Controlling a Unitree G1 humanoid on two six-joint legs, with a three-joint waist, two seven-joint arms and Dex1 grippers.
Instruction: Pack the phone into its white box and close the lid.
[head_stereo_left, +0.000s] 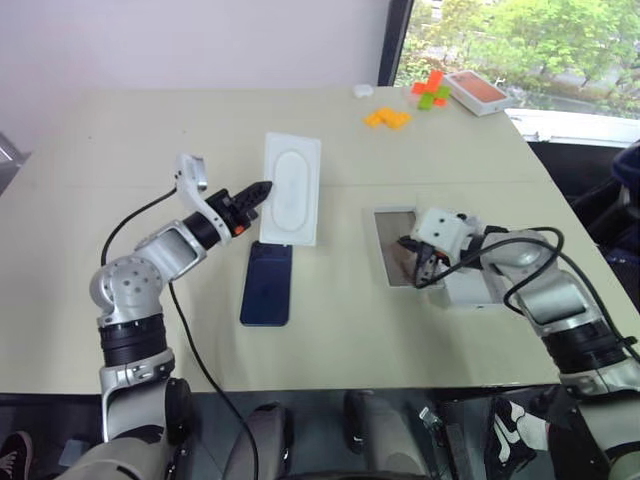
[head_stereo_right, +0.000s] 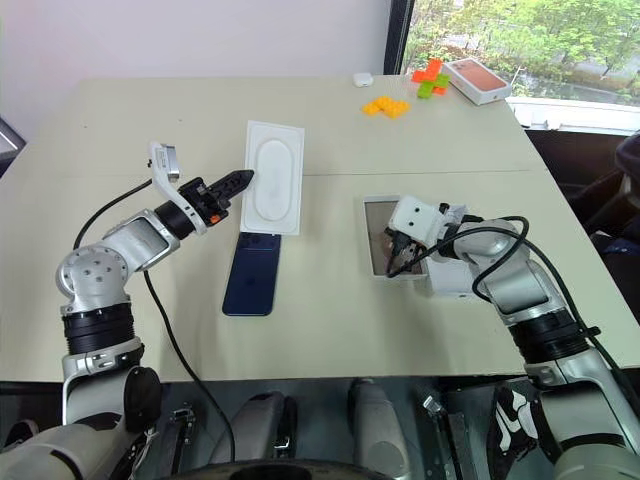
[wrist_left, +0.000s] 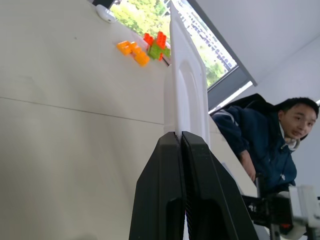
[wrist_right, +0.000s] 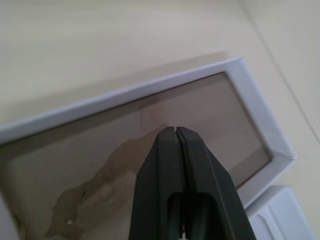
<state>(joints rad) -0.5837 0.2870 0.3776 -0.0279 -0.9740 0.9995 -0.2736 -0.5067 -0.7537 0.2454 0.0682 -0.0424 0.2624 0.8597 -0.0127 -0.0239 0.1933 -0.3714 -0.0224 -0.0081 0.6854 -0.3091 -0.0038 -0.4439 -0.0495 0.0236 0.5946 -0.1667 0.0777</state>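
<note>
Left eye view: the table carries the white box at right of centre, tan inside facing up, with the lid touching its right side. Left of centre, the flat white insert is held up in the air by the left gripper, just beyond the phone, which rests flat and dark. The right gripper hangs over the box's inside, fingers pressed together, holding nothing. The left gripper, fingers closed, sits at the insert's left edge.
</note>
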